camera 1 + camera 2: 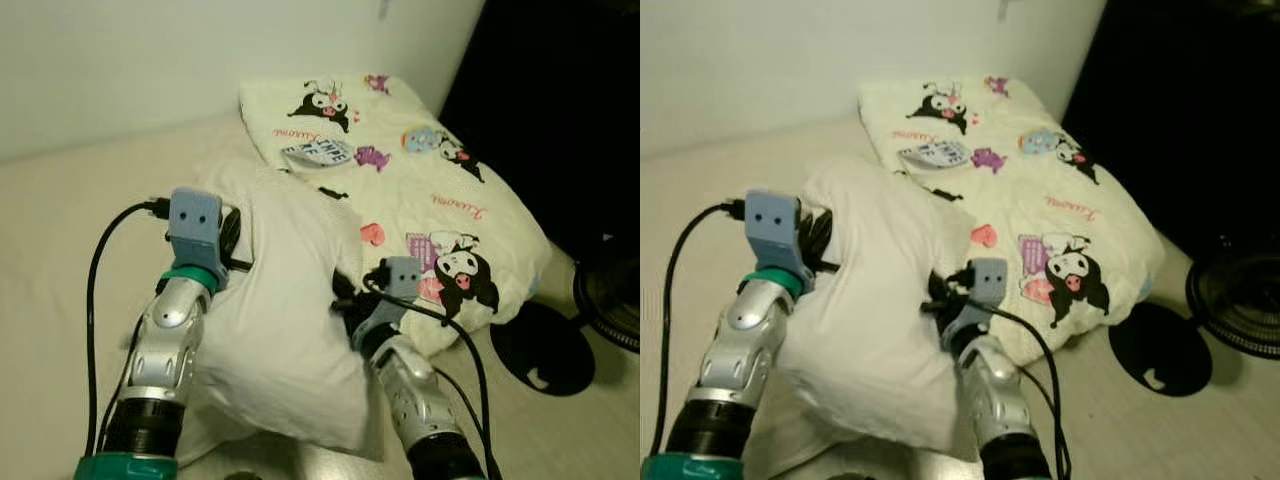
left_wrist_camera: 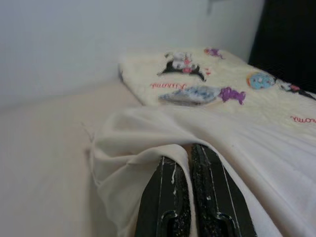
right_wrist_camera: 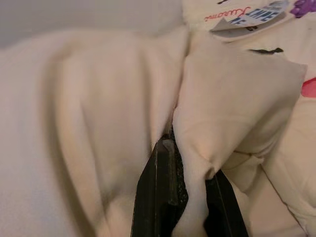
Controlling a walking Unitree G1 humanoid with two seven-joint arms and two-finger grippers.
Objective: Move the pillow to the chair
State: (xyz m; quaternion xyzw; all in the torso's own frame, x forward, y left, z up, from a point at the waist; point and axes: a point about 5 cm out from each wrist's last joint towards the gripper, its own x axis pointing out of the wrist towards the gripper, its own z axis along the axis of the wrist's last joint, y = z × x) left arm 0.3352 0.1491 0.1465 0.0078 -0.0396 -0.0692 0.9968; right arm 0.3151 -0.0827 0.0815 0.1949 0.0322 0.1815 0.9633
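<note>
While both arms reach forward over the bed (image 1: 70, 200), the white pillow (image 1: 285, 320) sits between them, bunched and raised off the cream sheet. Left gripper (image 2: 190, 153): fingers nearly together, a fold of the pillow's fabric pinched between them at its left edge. Right gripper (image 3: 190, 148): fingers slightly apart, a ridge of pillow fabric clamped between them at the pillow's right side. Blue wrist housings sit against the pillow on either side, with black cables trailing back along the silver arms.

Just beyond and to the right of the pillow lies a folded cream blanket with cartoon prints (image 1: 440, 190), its near edge touching the pillow. A round black fan (image 1: 612, 290) stands on the floor to the far right, beside a dark round base (image 1: 540, 350). Plain pale wall (image 1: 150, 60) behind the bed.
</note>
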